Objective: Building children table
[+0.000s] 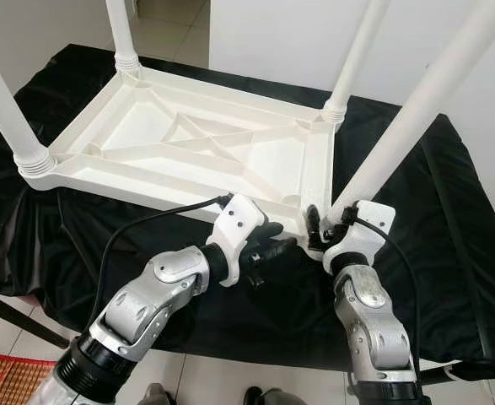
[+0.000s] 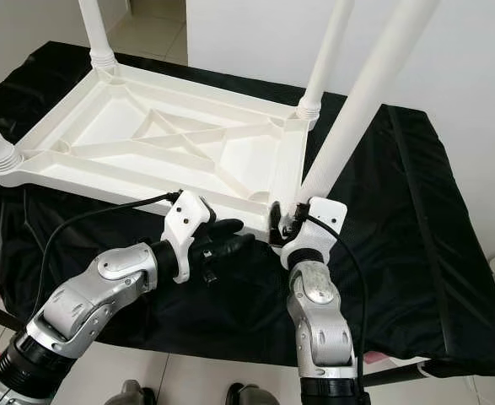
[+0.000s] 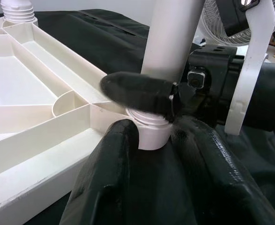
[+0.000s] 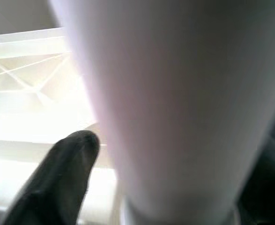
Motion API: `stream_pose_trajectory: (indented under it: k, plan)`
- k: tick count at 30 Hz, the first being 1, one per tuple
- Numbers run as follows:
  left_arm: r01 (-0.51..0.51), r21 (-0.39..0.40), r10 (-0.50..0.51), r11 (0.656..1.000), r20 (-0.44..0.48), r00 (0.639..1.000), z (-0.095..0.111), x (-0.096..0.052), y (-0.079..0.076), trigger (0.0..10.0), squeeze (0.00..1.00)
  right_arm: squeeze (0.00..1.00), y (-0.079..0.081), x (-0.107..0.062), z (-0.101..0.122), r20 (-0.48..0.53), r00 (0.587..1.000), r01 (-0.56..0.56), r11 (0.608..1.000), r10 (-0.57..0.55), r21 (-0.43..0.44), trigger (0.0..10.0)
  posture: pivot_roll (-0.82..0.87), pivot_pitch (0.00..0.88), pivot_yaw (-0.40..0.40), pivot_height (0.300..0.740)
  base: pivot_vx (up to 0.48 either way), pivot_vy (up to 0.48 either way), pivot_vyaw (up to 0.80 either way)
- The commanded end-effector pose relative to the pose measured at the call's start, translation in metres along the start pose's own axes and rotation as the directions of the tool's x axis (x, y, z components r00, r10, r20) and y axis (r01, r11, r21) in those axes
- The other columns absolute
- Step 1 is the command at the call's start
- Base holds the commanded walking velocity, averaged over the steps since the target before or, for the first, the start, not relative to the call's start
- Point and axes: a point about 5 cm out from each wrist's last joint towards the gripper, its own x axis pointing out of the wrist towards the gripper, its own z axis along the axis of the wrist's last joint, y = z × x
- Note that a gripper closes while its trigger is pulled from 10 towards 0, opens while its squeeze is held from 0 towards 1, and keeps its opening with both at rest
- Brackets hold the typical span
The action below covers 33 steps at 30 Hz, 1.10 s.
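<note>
Children table: white plastic, lying upside down on the black cloth; underside open to view, with raised rim and crossing ribs forming triangular and rectangular cells.
Position: across the middle of the tabletop, near right corner closest to both arms.
Legs: four white round tubes pointing upward out of ribbed corner sockets; far left leg, far right leg, near left leg.
Near right leg: thick white tube, leaning up toward the right, foot sitting at the near right corner socket.
Right end effector: at the base of the near right leg, black fingers open on either side of the tube just above the socket collar; tube large and blurred in the right wrist view, one dark finger beside it.
Left end effector: just beside the same corner, low against the table's near edge; two fingers spread narrowly apart, gripping nothing, tips close to the socket.
Tabletop: draped with black cloth, creased, hanging over the front edge.
Cables: black lead looping from the left wrist mount.
Floor: pale tiles, red woven mat at the near left corner.
</note>
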Motion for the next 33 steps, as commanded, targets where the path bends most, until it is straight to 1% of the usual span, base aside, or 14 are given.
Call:
stream_pose_trajectory:
  k: [1, 3, 4, 5, 6, 7, 11, 12, 15, 18, 19, 24, 26, 33]
  plan:
    - [0.1, -0.006, -0.1, 0.995, -0.007, 0.995, -0.003, 0.001, -0.009, 10.0, 0.0, 1.0, -0.002, -0.001, -0.002, -0.013, 1.0, -0.025, 1.0, 0.025, 0.019, 10.0, 0.05, 0.131, -0.091, 0.74, 0.0, 0.0, 0.0]
    - [0.101, -0.005, -0.101, 0.995, -0.007, 0.995, -0.003, 0.002, -0.01, 10.0, 0.0, 1.0, -0.006, 0.002, 0.001, -0.011, 0.992, -0.124, 0.992, 0.124, 0.013, 10.0, 0.05, 0.13, -0.093, 0.74, 0.0, 0.0, 0.0]
    - [0.101, -0.005, -0.101, 0.995, -0.006, 0.995, -0.003, 0.002, -0.009, 10.0, 0.0, 0.3, -0.008, 0.002, 0.004, 0.003, 0.985, -0.175, 0.984, 0.175, 0.01, 10.0, 0.05, 0.131, -0.09, 0.74, 0.0, 0.0, 0.0]
    - [0.101, -0.005, -0.101, 0.995, -0.006, 0.995, -0.003, 0.002, -0.009, 10.0, 0.0, 0.3, -0.008, 0.002, 0.004, 0.003, 0.985, -0.175, 0.984, 0.175, 0.01, 10.0, 0.05, 0.131, -0.09, 0.74, 0.0, 0.0, 0.0]
    - [0.101, -0.006, -0.101, 0.995, -0.007, 0.995, -0.003, 0.001, -0.01, 10.0, 0.0, 0.0, -0.01, 0.003, 0.007, 0.013, 0.969, -0.248, 0.969, 0.248, 0.006, 10.0, 0.05, 0.132, -0.089, 0.74, 0.0, 0.0, 0.0]
    - [0.101, -0.006, -0.101, 0.995, -0.007, 0.995, -0.003, 0.001, -0.01, 10.0, 0.0, 0.0, -0.01, 0.003, 0.007, 0.013, 0.969, -0.248, 0.969, 0.248, 0.006, 10.0, 0.05, 0.132, -0.089, 0.74, 0.0, 0.0, 0.0]
    - [0.101, -0.006, -0.102, 0.995, -0.01, 0.995, -0.003, 0.001, -0.009, 10.0, 0.0, 0.0, -0.018, 0.005, 0.009, 0.002, 0.938, -0.347, 0.937, 0.348, -0.04, 10.0, 0.05, 0.134, -0.084, 0.74, 0.0, 0.0, 0.0]
    - [0.099, -0.005, -0.099, 0.995, -0.011, 0.995, -0.003, 0.0, -0.009, 10.0, 0.0, 0.0, -0.026, 0.006, 0.007, -0.03, 0.907, -0.422, 0.904, 0.421, -0.075, 10.0, 0.05, 0.134, -0.082, 0.74, 0.0, 0.0, 0.0]
    - [0.098, -0.004, -0.098, 0.995, -0.011, 0.995, -0.003, 0.0, -0.008, 10.0, 0.0, 0.0, -0.029, 0.007, 0.006, -0.047, 0.889, -0.459, 0.884, 0.456, -0.094, 10.0, 0.05, 0.134, -0.082, 0.74, 0.0, 0.0, 0.0]
    - [0.095, 0.001, -0.095, 0.996, -0.01, 0.995, -0.002, 0.001, -0.006, 10.0, 0.0, 0.0, -0.038, 0.009, 0.001, -0.08, 0.835, -0.55, 0.823, 0.544, -0.141, 10.0, 0.05, 0.13, -0.077, 0.74, 0.0, 0.0, 0.0]
    - [0.094, 0.002, -0.094, 0.996, -0.01, 0.996, -0.001, 0.001, -0.005, 10.0, 0.0, 0.0, -0.04, 0.01, -0.001, -0.092, 0.821, -0.571, 0.81, 0.563, -0.136, 10.0, 0.05, 0.128, -0.076, 0.74, 0.0, 0.0, 0.0]
    - [0.093, 0.004, -0.093, 0.996, -0.009, 0.996, -0.001, 0.001, -0.004, 10.0, 0.0, 0.0, -0.045, 0.012, -0.002, -0.113, 0.794, -0.608, 0.782, 0.597, -0.137, 10.0, 0.05, 0.127, -0.075, 0.74, 0.0, 0.0, 0.0]
    - [0.093, 0.004, -0.093, 0.996, -0.007, 0.996, -0.001, 0.002, -0.005, 10.0, 0.0, 0.0, -0.048, 0.015, -0.004, -0.12, 0.783, -0.622, 0.768, 0.61, -0.15, 0.0, 0.05, 0.127, -0.075, 0.74, 0.0, 0.0, 0.0]
    - [0.095, 0.0, -0.095, 0.995, -0.005, 0.995, -0.001, 0.001, -0.007, 10.0, 0.0, 0.0, -0.056, 0.016, -0.005, -0.123, 0.774, -0.633, 0.755, 0.621, -0.17, 0.0, 0.05, 0.128, -0.077, 0.74, 0.0, 0.0, 0.0]
